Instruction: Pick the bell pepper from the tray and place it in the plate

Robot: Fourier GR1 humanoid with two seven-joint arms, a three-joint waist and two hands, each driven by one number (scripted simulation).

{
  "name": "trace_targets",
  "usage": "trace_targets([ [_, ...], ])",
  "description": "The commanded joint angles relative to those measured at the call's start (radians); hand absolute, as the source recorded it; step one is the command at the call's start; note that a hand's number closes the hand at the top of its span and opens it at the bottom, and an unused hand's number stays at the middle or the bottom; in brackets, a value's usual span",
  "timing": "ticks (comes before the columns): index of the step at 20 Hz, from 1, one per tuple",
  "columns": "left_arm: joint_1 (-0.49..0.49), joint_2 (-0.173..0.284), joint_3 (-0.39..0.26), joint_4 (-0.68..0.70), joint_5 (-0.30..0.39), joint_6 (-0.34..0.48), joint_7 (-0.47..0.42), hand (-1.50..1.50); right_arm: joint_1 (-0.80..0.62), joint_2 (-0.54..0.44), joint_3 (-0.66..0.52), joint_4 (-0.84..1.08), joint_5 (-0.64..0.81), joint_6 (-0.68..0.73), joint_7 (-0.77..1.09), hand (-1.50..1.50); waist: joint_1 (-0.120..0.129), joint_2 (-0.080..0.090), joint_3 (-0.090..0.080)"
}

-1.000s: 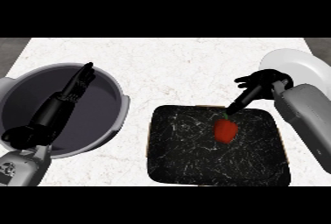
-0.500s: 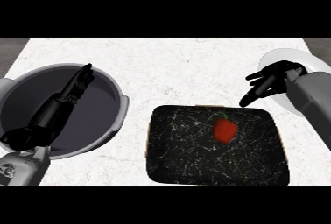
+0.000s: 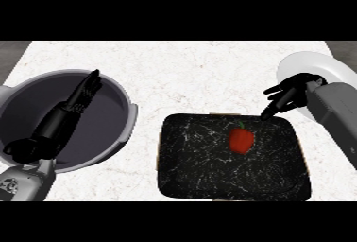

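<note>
A red bell pepper [image 3: 241,140] with a green stem lies in the black tray [image 3: 202,175], right of its middle. My right hand [image 3: 287,96] hovers beyond the tray's back right corner, in front of the white plate [image 3: 317,65]. It is open, its fingers relaxed and pointing down towards the tray's rim, with nothing in them. It is apart from the pepper. At the left, my left hand [image 3: 66,113] rests open with fingers up, over the grey pot. The plate's lower part is hidden by my right hand and forearm.
A large grey pot [image 3: 124,111] stands at the left on the white marble counter [image 3: 188,75]. Bare counter lies behind the tray and between pot and plate. The plate sits at the counter's right edge.
My right hand has drawn back from above the pepper, up and to the right towards the plate, holding nothing. The pepper stays in the tray. The left hand has not moved.
</note>
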Motion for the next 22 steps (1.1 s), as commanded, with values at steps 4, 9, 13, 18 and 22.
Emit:
trace_targets([
  [4, 0.005, -0.012, 0.02, 0.034, -0.01, -0.027, -0.024, 0.0, 0.005, 0.064, 0.03, 0.003, -0.028, 0.101, 0.136, -1.5, -0.009, -0.001, 0.0],
  [9, 0.0, -0.028, 0.036, 0.032, -0.02, -0.021, -0.023, 0.0, 0.026, 0.081, 0.05, 0.025, -0.042, 0.108, 0.125, -1.5, -0.012, -0.001, 0.0],
  [13, 0.01, -0.039, 0.025, -0.003, -0.045, -0.001, 0.003, 0.0, 0.087, 0.092, 0.088, 0.0, -0.045, 0.115, 0.101, -1.5, -0.018, -0.003, 0.0],
  [18, 0.04, 0.003, 0.078, -0.011, -0.004, -0.053, -0.014, 0.0, 0.12, 0.131, 0.114, -0.054, -0.076, 0.097, 0.112, -1.5, -0.014, -0.005, -0.001],
  [22, 0.048, -0.029, 0.045, -0.051, -0.033, -0.027, 0.008, 0.0, 0.156, 0.146, 0.137, -0.084, -0.085, 0.064, 0.113, -1.5, -0.016, -0.009, -0.001],
])
